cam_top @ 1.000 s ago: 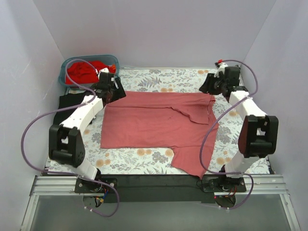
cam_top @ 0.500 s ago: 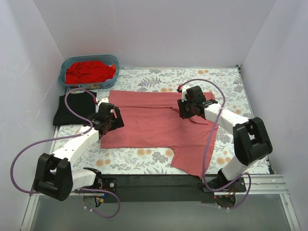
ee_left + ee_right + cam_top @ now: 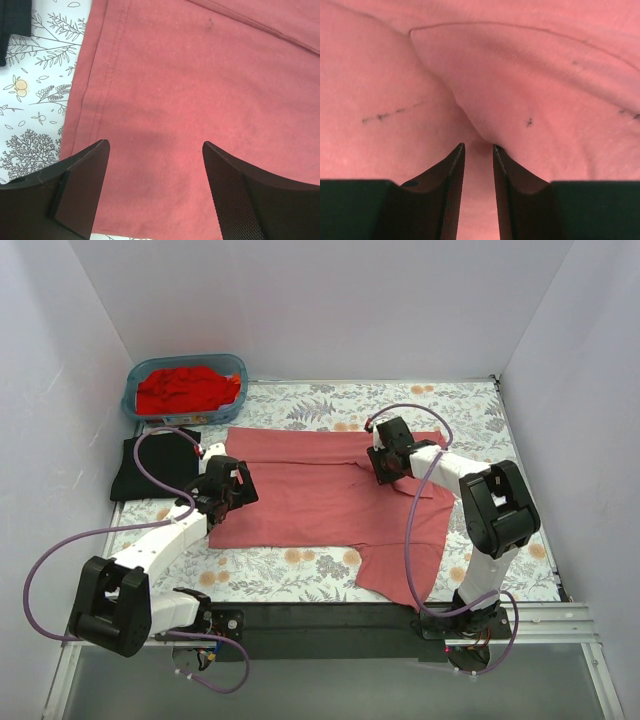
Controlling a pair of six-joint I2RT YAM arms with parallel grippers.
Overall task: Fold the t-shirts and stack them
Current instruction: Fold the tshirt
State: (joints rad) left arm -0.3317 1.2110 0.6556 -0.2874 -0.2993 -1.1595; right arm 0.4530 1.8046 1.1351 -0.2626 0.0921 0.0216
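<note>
Fold of pink t-shirt (image 3: 520,100) meets right fingers (image 3: 444,192); grip unclear.

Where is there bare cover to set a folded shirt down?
Far strip of floral cover right of the bin; near strip before the pink t-shirt. Left side is crowded: black t-shirt, left arm.

Soft, even light falls from overhead in the top view. The pale walls (image 3: 300,310) are bright without glare, and the arms (image 3: 165,537) cast only faint shadows on the desk (image 3: 330,405). The left wrist view is sharp: stitching on the salmon-pink t-shirt (image 3: 200,75) reads clearly, with a dim shadow toward 6 o'clock between the dark fingers of the left hand (image 3: 155,144). The right wrist view is softer, with the right hand (image 3: 478,147) near-black at 6 o'clock.
</note>
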